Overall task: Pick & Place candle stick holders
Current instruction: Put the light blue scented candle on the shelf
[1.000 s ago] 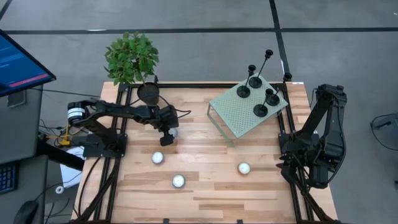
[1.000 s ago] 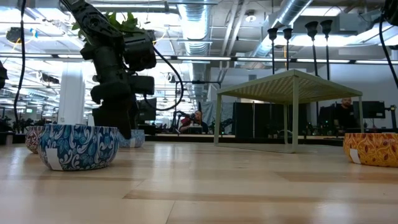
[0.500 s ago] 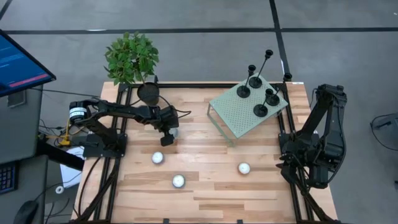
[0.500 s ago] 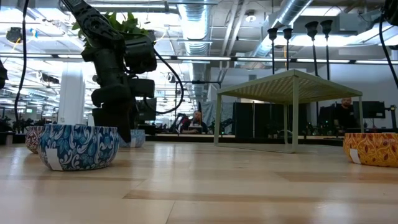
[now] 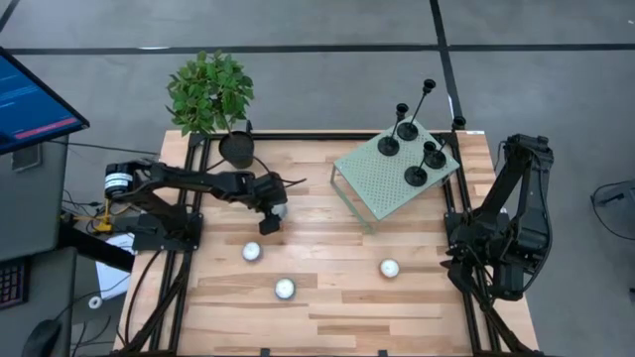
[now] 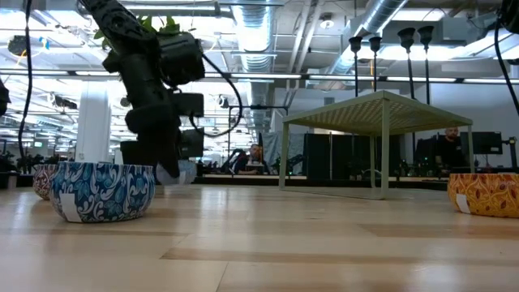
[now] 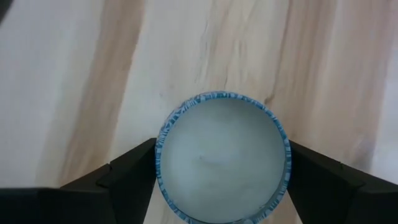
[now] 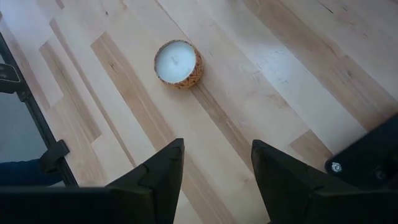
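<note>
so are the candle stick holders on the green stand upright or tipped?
Upright. All four candle stick holders stand on their disc bases on the green stand; the low view shows their stems vertical above it.

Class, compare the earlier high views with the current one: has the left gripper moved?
Yes. The left gripper has drifted slightly rightward, toward the green perforated stand, and stands around a blue-rimmed candle.

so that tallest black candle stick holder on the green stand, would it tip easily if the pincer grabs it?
Probably yes. The tallest candle stick holder has a long thin stem over a small disc base, so a push high up would likely topple it. It looks light, and it stands near the edge of the green stand, so a fall might carry it off.
</note>
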Robot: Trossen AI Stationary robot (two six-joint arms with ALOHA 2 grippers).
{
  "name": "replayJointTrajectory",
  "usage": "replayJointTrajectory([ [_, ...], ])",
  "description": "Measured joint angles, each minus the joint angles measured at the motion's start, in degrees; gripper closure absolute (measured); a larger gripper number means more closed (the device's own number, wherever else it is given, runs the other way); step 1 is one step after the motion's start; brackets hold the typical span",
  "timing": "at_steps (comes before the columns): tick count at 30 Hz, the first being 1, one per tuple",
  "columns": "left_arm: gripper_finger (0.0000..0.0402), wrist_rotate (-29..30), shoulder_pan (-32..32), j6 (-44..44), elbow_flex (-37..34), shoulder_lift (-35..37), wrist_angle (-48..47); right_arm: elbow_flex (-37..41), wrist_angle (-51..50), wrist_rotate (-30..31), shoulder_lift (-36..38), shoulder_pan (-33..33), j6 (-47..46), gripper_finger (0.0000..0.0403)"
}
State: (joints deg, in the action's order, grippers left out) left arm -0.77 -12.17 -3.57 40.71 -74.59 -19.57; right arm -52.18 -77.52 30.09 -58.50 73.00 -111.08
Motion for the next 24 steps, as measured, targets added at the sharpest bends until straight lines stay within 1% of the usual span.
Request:
replayJointTrajectory([
  [6, 0.0094, 2.86, 1.30, 5.62, 0.72, 6.87, 0.17, 0.01, -0.34, 0.00, 0.00, 0.00, 0.02, 0.0223],
  [11, 0.0093, 4.97, 1.31, 8.96, 4.69, 9.91, 0.54, 0.00, -0.50, 0.02, 0.01, 0.01, 0.01, 0.0223],
  [17, 0.0091, 5.77, 1.30, 8.97, 11.87, 8.68, 0.77, 0.00, -0.50, 0.04, 0.01, -0.01, 0.01, 0.0223],
  [24, 0.0092, 8.97, 1.30, 8.54, 21.41, 2.34, 2.12, 0.01, -0.50, 0.11, 0.00, 0.00, 0.01, 0.0223],
])
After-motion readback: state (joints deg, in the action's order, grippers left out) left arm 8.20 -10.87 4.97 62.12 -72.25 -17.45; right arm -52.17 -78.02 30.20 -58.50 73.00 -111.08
